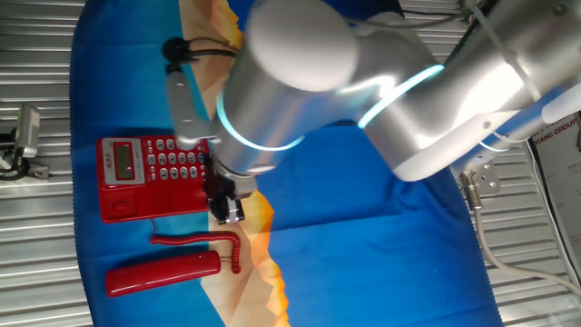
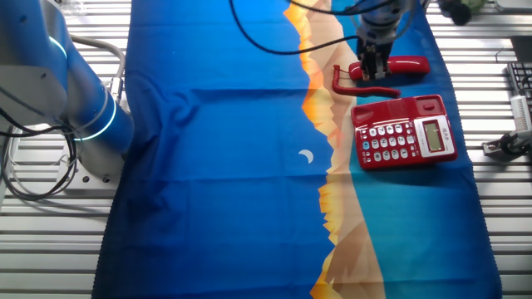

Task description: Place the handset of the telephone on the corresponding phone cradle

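One fixed view: claw (image 1: pixel 227 211) hovering between telephone (image 1: pixel 154 177) and handset (image 1: pixel 163 272), jaw state hard to tell. Handset lying off the cradle (image 1: pixel 136 209). Approach step; next, lowering onto handset, gripping, carrying to cradle.

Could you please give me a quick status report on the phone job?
Gripper low over one end of the handset, jaw state unclear. Handset lies on the cloth beside the telephone, off the phone cradle. Coiled cord stretched between them.

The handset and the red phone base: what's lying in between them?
The coiled cord stretches between handset and telephone, on the blue cloth; clearest in the view with the phone at left.
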### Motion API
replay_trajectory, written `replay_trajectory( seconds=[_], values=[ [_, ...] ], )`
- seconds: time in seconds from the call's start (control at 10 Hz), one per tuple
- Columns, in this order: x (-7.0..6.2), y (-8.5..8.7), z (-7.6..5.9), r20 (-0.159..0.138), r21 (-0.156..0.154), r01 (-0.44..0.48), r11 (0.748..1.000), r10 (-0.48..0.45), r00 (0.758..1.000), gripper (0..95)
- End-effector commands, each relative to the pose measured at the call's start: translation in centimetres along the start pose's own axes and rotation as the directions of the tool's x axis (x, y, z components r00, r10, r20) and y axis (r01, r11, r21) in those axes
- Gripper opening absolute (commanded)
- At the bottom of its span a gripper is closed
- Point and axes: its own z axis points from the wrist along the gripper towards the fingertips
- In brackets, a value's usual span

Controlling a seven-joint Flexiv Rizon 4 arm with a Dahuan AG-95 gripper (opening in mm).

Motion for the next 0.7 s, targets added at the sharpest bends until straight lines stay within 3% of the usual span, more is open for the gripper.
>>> replay_trajectory(
  seconds=[0.1,0.7],
  values=[
    [-0.08,-0.28,0.11,-0.037,0.017,-0.048,0.999,0.049,0.998,0.0],
    [-0.07,-0.28,0.16,-0.031,0.028,-0.043,0.999,0.044,0.999,0.0]
  ],
)
